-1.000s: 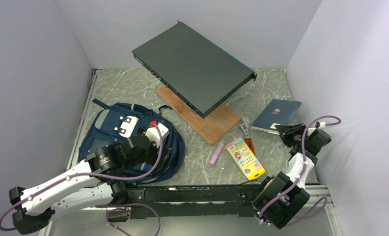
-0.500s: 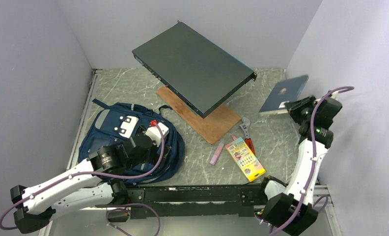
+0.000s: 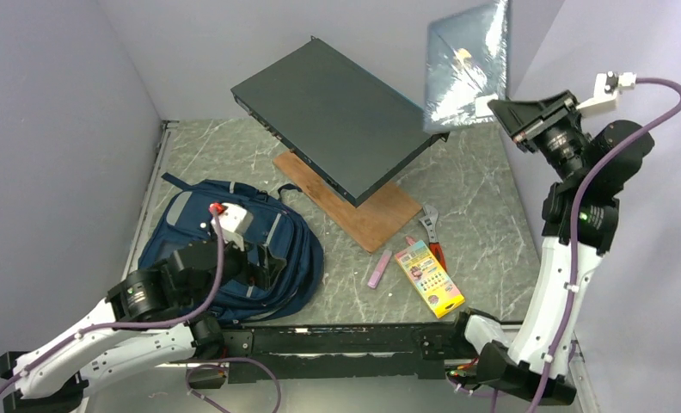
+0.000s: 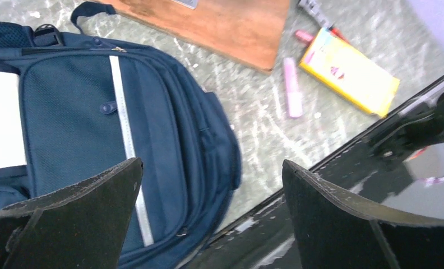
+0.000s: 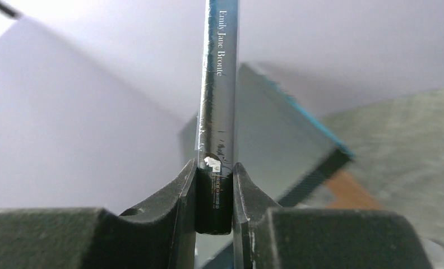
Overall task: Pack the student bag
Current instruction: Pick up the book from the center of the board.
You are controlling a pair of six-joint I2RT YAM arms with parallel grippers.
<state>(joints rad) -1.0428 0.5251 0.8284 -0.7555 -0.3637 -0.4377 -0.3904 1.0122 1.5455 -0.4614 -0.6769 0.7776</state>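
Observation:
The student bag (image 3: 234, 249), navy blue with light grey stripes, lies flat at the left of the table; it also shows in the left wrist view (image 4: 96, 129). My left gripper (image 3: 264, 262) hovers open and empty over the bag's right side, its jaws wide apart (image 4: 211, 213). My right gripper (image 3: 500, 110) is raised high at the back right and shut on the spine end of a blue shrink-wrapped book (image 3: 466, 62), held upright; the spine shows in the right wrist view (image 5: 218, 101) between the gripper (image 5: 214, 193) jaws.
A dark flat device (image 3: 337, 112) rests tilted on a wooden board (image 3: 380, 215) at the back. A pink marker (image 3: 379, 268), a yellow crayon box (image 3: 429, 277) and a wrench (image 3: 430, 222) lie right of the bag. Walls close in left, back and right.
My right gripper has lifted the book from the table at the right up high toward the back, turning it upright. My left gripper has risen a little over the bag's near right side.

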